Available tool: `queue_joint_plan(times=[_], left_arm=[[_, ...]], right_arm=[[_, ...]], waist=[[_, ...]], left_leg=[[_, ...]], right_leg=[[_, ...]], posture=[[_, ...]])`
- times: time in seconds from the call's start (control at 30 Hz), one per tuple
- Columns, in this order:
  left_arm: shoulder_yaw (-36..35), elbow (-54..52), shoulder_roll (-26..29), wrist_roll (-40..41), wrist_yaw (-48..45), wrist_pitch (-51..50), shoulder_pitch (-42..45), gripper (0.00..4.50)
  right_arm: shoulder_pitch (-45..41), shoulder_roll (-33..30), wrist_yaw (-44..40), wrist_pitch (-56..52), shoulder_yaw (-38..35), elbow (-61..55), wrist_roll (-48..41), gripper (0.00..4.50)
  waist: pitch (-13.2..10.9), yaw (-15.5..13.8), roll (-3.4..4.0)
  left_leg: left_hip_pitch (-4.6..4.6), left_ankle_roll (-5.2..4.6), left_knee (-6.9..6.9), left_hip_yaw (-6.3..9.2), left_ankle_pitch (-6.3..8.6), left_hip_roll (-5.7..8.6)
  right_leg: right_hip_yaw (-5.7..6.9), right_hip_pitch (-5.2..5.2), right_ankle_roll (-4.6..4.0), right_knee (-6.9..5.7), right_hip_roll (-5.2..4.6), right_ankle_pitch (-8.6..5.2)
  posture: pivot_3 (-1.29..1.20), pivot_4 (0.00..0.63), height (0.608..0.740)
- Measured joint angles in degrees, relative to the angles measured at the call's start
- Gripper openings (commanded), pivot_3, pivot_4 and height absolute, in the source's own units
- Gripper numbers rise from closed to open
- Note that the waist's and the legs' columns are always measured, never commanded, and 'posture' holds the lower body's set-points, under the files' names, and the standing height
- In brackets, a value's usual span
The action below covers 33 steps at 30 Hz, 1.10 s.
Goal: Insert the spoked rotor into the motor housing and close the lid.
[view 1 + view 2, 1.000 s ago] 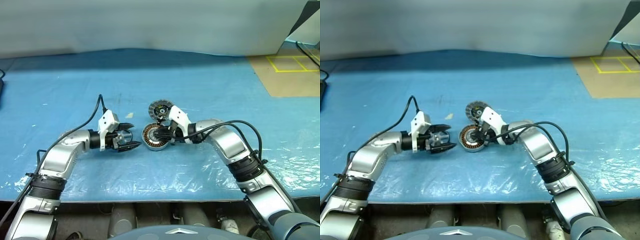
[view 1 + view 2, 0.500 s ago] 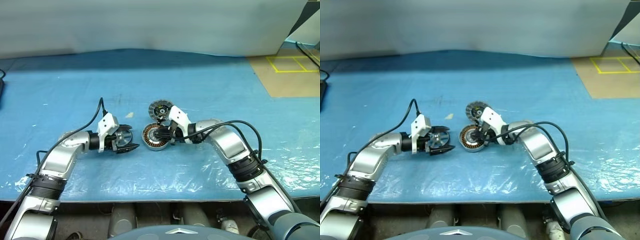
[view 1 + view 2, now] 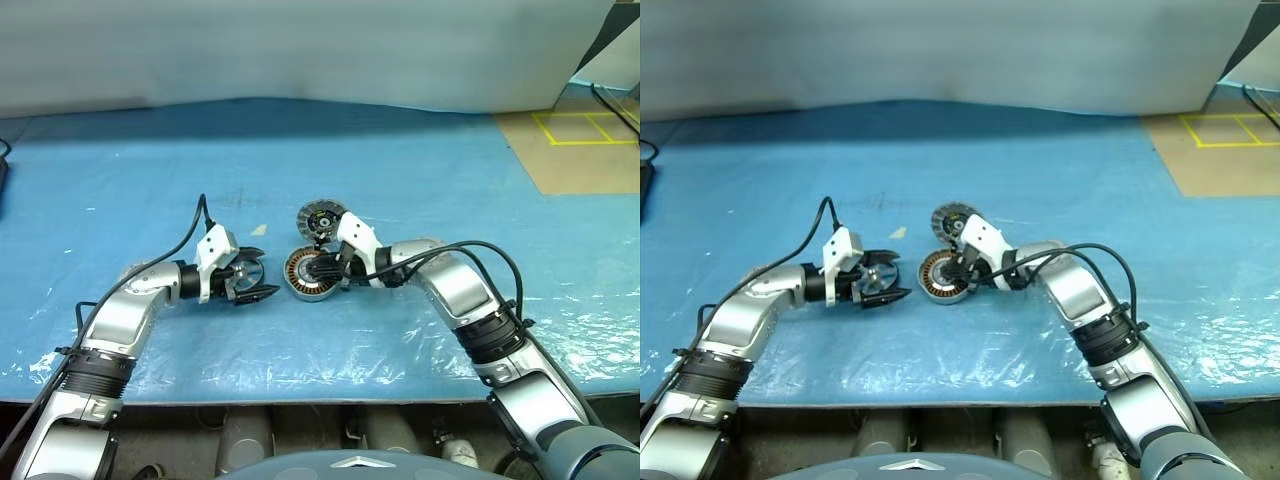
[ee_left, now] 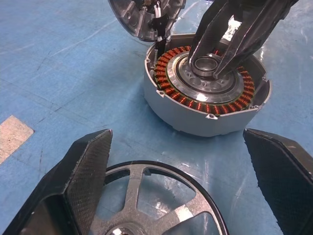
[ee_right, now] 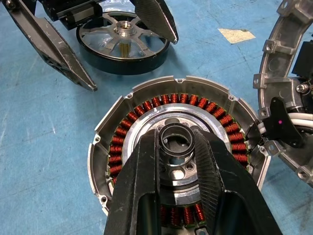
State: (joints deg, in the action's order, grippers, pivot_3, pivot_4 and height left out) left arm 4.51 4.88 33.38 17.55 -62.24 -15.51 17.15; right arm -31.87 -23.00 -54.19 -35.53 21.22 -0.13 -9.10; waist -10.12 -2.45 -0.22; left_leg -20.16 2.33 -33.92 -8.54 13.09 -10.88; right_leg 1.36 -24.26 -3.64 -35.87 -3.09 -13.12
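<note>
Left tool (image 3: pixel 256 279): jaws wide apart around the spoked rotor (image 3: pixel 247 274), which lay flat on the blue worktop (image 3: pixel 150 180); it had barely moved over the last second.
Right tool (image 5: pixel 177 147): stayed pinched on the motor housing (image 3: pixel 308 272) hub.
Lid (image 3: pixel 320 217): just behind, still open.
Meaning: rotor pickup looked next.
</note>
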Motion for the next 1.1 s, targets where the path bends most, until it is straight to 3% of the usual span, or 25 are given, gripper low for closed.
queue_joint_plan(times=[0.17,0.37,0.63,0.73,0.93,1.1], left_arm=[[0.0,0.27,0.0,-0.04,0.05,0.02,0.14,4.5],[0.0,0.95,0.0,-0.16,0.33,0.06,0.51,4.5],[0.0,0.98,0.0,-0.26,0.6,0.08,0.51,4.5],[0.0,0.99,0.0,-0.41,0.7,0.09,0.51,4.5],[0.0,0.99,0.0,-0.84,1.03,0.13,0.51,4.5],[0.0,0.99,0.0,-0.94,1.14,0.15,0.52,4.5]], right_arm=[[0.0,-0.1,-0.59,0.05,-0.01,0.0,-0.04,0.61],[0.01,0.22,-0.63,0.53,-0.02,0.0,-0.07,2.63],[0.0,0.26,-0.61,1.18,-0.23,0.01,-0.1,2.63],[0.0,0.06,-0.7,1.16,-0.4,-0.15,-0.34,2.04],[0.0,0.28,-0.69,1.12,-0.56,-0.17,-0.97,0.02],[-0.01,0.61,-0.67,1.13,-0.55,0.2,-0.98,0.02]], waist=[[0.0,0.0,0.0],[0.0,0.02,0.0],[0.0,-0.01,0.0],[0.0,0.0,0.0],[0.0,0.0,0.0],[0.0,0.0,0.0]], left_leg=[[0.0,0.0,0.0,0.0,0.0,0.0],[0.02,0.0,0.0,0.0,0.0,0.0],[0.01,0.0,0.0,0.0,0.0,0.0],[0.02,0.0,0.0,0.0,0.0,0.0],[0.02,0.0,0.0,0.0,0.0,0.0],[0.01,0.0,0.0,0.0,0.0,0.0]], right_leg=[[0.0,0.0,0.0,0.0,0.0,0.0],[0.0,0.01,0.0,-0.01,0.0,0.0],[0.0,0.01,0.0,0.0,0.0,0.0],[0.0,0.01,0.0,-0.01,0.0,0.0],[0.0,0.01,0.0,0.0,0.0,0.0],[0.0,0.0,0.0,0.0,0.0,0.0]], posture=[[0.0,0.15,0.74],[0.0,0.15,0.74],[0.0,0.15,0.74],[0.0,0.15,0.74],[0.0,0.15,0.74],[0.0,0.15,0.74]])
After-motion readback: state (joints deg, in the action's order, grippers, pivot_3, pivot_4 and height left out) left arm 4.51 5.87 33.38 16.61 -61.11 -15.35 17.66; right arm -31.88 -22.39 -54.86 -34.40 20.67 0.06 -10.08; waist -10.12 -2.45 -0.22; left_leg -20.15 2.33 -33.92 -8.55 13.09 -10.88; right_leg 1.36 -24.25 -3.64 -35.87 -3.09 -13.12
